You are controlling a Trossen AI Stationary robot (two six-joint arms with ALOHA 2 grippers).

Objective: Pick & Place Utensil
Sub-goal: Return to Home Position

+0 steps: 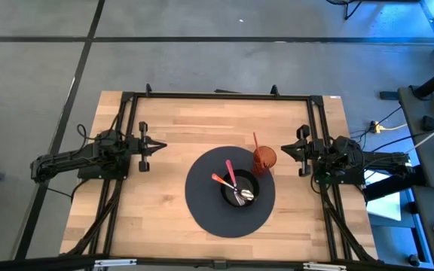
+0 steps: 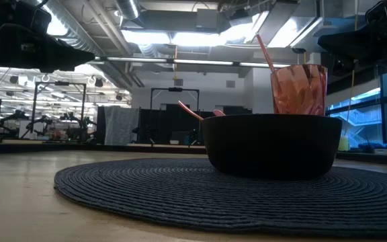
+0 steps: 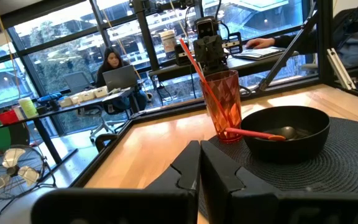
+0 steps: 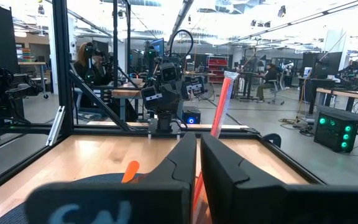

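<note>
A black bowl (image 1: 239,190) sits on a round dark woven placemat (image 1: 202,205) at the table's middle. Two utensils lie in the bowl, heads down: one with a pink handle (image 1: 231,172), one with an orange-red handle (image 1: 220,180); both handles lean on the rim. A clear red cup (image 1: 264,159) stands at the placemat's far right edge with a red stick-like utensil (image 1: 256,141) leaning in it. My left gripper (image 1: 161,147) hovers shut left of the placemat. My right gripper (image 1: 283,148) is shut just right of the cup. The left wrist view shows the cup (image 3: 222,102) and bowl (image 3: 284,130).
A black frame (image 1: 217,95) runs along the table's far edge and both sides. Bare wood (image 1: 157,218) lies left of and nearer than the placemat. Beyond the table, people sit at desks (image 3: 114,68). The low view shows the bowl (image 2: 271,144) in front of the cup (image 2: 298,89).
</note>
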